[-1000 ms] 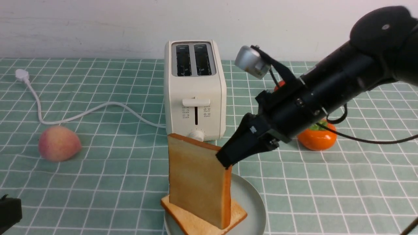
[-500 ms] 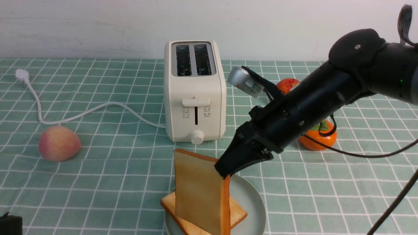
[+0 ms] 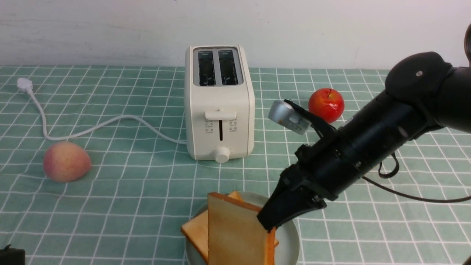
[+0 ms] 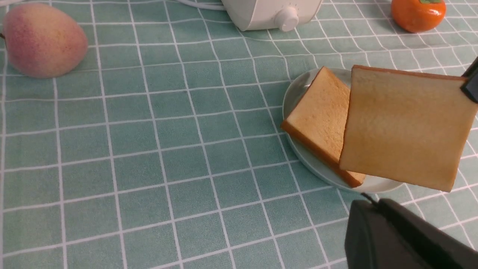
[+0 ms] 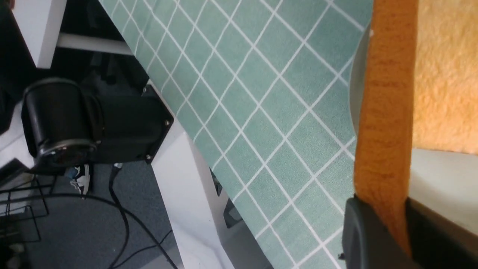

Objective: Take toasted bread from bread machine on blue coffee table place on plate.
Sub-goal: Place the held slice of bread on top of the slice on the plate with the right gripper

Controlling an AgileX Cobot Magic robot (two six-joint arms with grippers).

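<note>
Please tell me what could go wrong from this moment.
The upright golden toast slice, gripped near one edge by the black right hand, might swing or slip. Lowered further, it could push the flat toast slice, whose corner already overhangs the round pale plate, off it.

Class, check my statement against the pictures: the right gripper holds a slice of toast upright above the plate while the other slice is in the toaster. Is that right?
Not quite: the other slice lies on the plate, as the left wrist view shows. The rest stands.
</note>
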